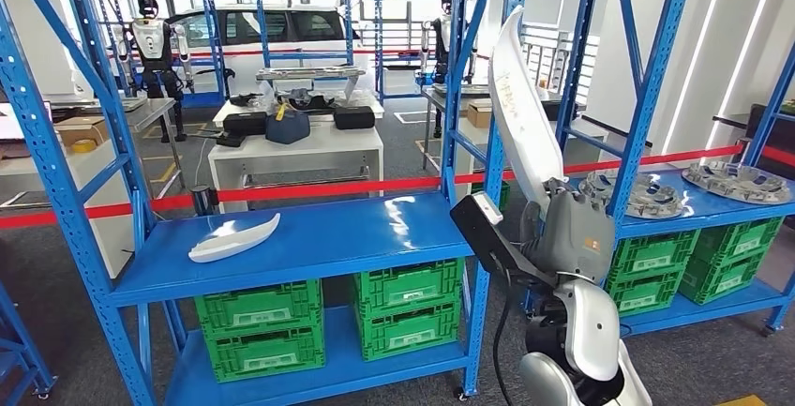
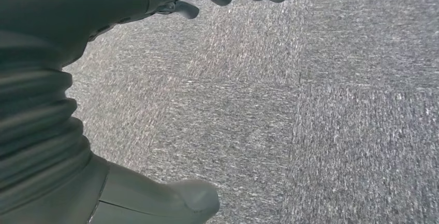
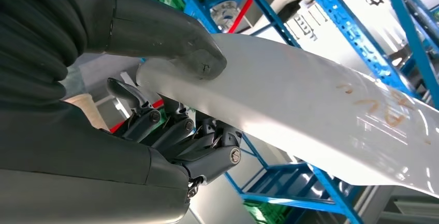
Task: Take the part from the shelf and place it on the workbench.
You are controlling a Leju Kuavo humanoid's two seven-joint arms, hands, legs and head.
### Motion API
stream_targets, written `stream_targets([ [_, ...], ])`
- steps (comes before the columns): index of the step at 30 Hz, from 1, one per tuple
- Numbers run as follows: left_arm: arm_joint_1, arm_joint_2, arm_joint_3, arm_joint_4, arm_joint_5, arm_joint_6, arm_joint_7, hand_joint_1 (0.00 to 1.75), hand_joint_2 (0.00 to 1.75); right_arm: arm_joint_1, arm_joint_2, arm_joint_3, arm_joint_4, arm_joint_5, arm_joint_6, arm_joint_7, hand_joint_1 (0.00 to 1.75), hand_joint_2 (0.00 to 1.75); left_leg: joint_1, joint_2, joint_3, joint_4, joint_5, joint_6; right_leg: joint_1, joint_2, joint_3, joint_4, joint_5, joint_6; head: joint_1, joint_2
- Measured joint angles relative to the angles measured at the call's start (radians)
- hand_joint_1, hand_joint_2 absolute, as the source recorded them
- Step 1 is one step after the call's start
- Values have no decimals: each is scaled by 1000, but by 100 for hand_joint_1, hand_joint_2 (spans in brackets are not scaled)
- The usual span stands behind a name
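Observation:
My right hand [image 1: 574,234] is raised in front of the blue shelf and grips a long white curved part [image 1: 518,106] by its lower end, so the part stands nearly upright. In the right wrist view the thumb [image 3: 171,43] presses on top of the white part [image 3: 310,105] and the dark fingers [image 3: 176,131] curl under it. A second white part [image 1: 233,237] lies on the blue shelf board [image 1: 356,237] at the left. My left hand [image 2: 77,22] hangs over grey carpet, fingers apart, holding nothing.
Blue uprights [image 1: 487,143] stand close beside the held part. Green crates [image 1: 408,308] fill the lower shelf. Round metal parts [image 1: 647,195] lie on the right shelf. Behind red tape [image 1: 309,190] stands a white workbench [image 1: 309,148] with dark bags, and another robot [image 1: 152,45].

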Motion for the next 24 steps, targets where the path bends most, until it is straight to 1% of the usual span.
stream_targets([
  [1, 0, 0, 0, 0, 0, 0, 0, 0, 175, 0, -1, -1, -2, 0, 0, 0, 168, 175, 0, 0, -1, -2, 8, -7, 3, 1, 10, -22, -10, -6, 0, 0],
  [2, 1, 0, 0, 0, -1, 0, 0, 0, 175, 0, -1, -2, -3, 1, 0, 0, 168, 175, 1, 0, -1, -6, 16, -13, 4, 1, 5, -25, -4, -12, 0, 0],
  [3, 1, 0, 0, 0, -1, 0, 0, 0, 175, 0, -2, -2, -3, 2, -1, 0, 168, 175, 2, -1, -3, -9, 22, -20, 2, 1, 0, -30, 6, -19, 0, 0],
  [4, 2, 0, 0, 0, -1, 0, 0, 0, 175, 1, -2, -2, -4, 2, -1, 0, 168, 175, 2, -2, -10, -6, 14, -26, 0, 0, -7, -34, 19, -27, -1, 0],
  [5, 2, -1, 0, 0, -1, 0, 0, 0, 175, 2, -2, -2, -5, 2, -1, 0, 168, 175, 3, -3, -20, 12, -11, -31, -3, -1, -16, -39, 33, -33, -2, 0],
  [6, 2, -1, 0, 0, -1, 0, 0, 0, 175, 3, -2, -2, -6, 3, -1, 0, 168, 175, 4, -4, -34, 51, -53, -35, -6, -2, -28, -43, 47, -38, -3, 0],
  [7, 2, -1, 0, 0, -1, 0, 0, 0, 175, 4, -2, -2, -7, 4, 0, 0, 168, 175, 4, -4, -50, 110, -105, -39, -6, -2, -41, -44, 59, -40, -4, 1],
  [8, 2, 0, 0, 0, -1, 0, 0, 0, 175, 6, -2, -2, -8, 5, 0, 0, 168, 175, 4, -4, -64, 179, -149, -43, -6, -2, -55, -43, 71, -41, -4, 1],
  [9, 2, 1, 0, 0, -1, 0, 0, 0, 175, 9, -2, -2, -9, 6, 0, 0, 168, 175, 4, -4, -71, 239, -174, -45, -6, -2, -69, -43, 81, -41, -4, 1],
  [10, 2, 1, 0, 0, -1, 0, 0, 0, 175, 12, -2, -2, -9, 7, 0, 0, 168, 175, 4, -4, -67, 274, -177, -46, -6, -2, -83, -41, 92, -39, -5, 1],
  [11, 2, 1, 0, 0, -2, 0, 0, 0, 175, 15, -2, -2, -9, 7, 0, 0, 168, 175, 4, -4, -48, 276, -160, -46, -6, -2, -97, -40, 102, -38, -5, 1],
  [12, 1, 2, 0, 0, -3, 0, 0, 0, 175, 17, -2, -2, -9, 7, 1, 0, 168, 175, 4, -4, -11, 241, -136, -44, -6, -3, -111, -37, 112, -35, -5, 1],
  [13, 1, 2, 0, 0, -4, 0, 0, 0, 175, 17, -1, -3, -10, 7, 1, 0, 168, 175, 4, -5, 42, 177, -121, -40, -6, -3, -123, -35, 122, -32, -5, 1],
  [14, -1, 2, 0, 0, -6, 0, 0, 0, 175, 17, -1, -4, -12, 7, 1, 0, 168, 175, 3, -5, 101, 98, -121, -36, -4, -3, -133, -31, 130, -28, -5, 1],
  [15, -2, 3, 0, -1, -6, 0, 0, 0, 175, 16, -1, -5, -15, 8, 0, 0, 168, 175, 0, -6, 145, 35, -130, -30, -3, -3, -140, -30, 140, -23, -4, 1],
  [16, -4, 3, -1, -1, -6, 0, 0, 0, 175, 16, -1, -6, -17, 8, 0, 0, 168, 175, -2, -8, 172, -8, -141, -24, -3, -4, -144, -30, 149, -17, -4, 1],
  [17, -5, 3, -1, -1, -6, 0, 0, 0, 175, 16, -2, -7, -18, 9, 1, 0, 168, 175, -5, -8, 177, -27, -146, -18, -3, -5, -147, -32, 158, -11, -4, 1],
  [18, -4, 2, -1, -1, -6, 0, 0, 0, 175, 17, -2, -8, -18, 10, 1, 0, 168, 175, -4, -8, 168, -28, -139, -9, -3, -5, -149, -35, 168, -4, -4, 1],
  [19, -4, 2, -1, 0, -6, 0, 0, 0, 175, 17, -2, -8, -19, 10, 2, 0, 168, 175, -3, -6, 160, -29, -130, 0, -4, -4, -154, -31, 163, 2, -4, 1],
  [20, -4, 1, -1, 0, -6, 0, 1, 0, 175, 16, -3, -9, -19, 10, 3, 0, 168, 175, -1, -4, 152, -31, -118, 9, -5, -2, -163, -15, 142, 8, -4, 1],
  [21, -4, 1, -2, 0, -7, 1, 2, 0, 175, 15, -3, -10, -19, 10, 5, 0, 168, 175, 1, -2, 141, -32, -105, 17, -6, 0, -178, 22, 102, 14, -4, 1],
  [22, -5, 1, -2, 0, -7, 1, 4, 0, 175, 14, -4, -10, -19, 10, 6, 0, 168, 175, 1, -1, 129, -32, -93, 22, -7, 1, -196, 79, 49, 18, -4, 1],
  [23, -5, 1, -3, 0, -7, 1, 5, 0, 175, 14, -3, -11, -19, 10, 7, 0, 168, 175, 0, -1, 114, -31, -81, 24, -8, 2, -215, 149, 1, 21, -3, 1],
  [24, -4, 1, -3, 0, -7, 1, 6, 0, 175, 15, -3, -11, -18, 10, 6, 0, 168, 175, 0, -1, 98, -29, -70, 25, -8, 2, -229, 216, -31, 23, -3, 1],
])
